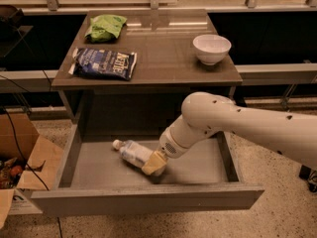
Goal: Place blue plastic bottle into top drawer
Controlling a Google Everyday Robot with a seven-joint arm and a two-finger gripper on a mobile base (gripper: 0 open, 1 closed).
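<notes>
Your gripper sits low inside the top drawer, right against the base end of the blue plastic bottle. The bottle lies on its side just beyond it, cap pointing away, likely so it settles flat on the floor. Whether the gripper is clamped on it, you cannot tell. The arm slants down from behind the gripper, over the drawer's side wall, with the wrist bent low.

Blue plastic bottle — clear, glossy. Top drawer: matt grey, smooth. Tabletop sheeny, reflecting light. White bowl glossy; chip bag shiny, crinkled. Gripper, inside drawer at bottle's base — matt tan tip, smooth white arm shell.
</notes>
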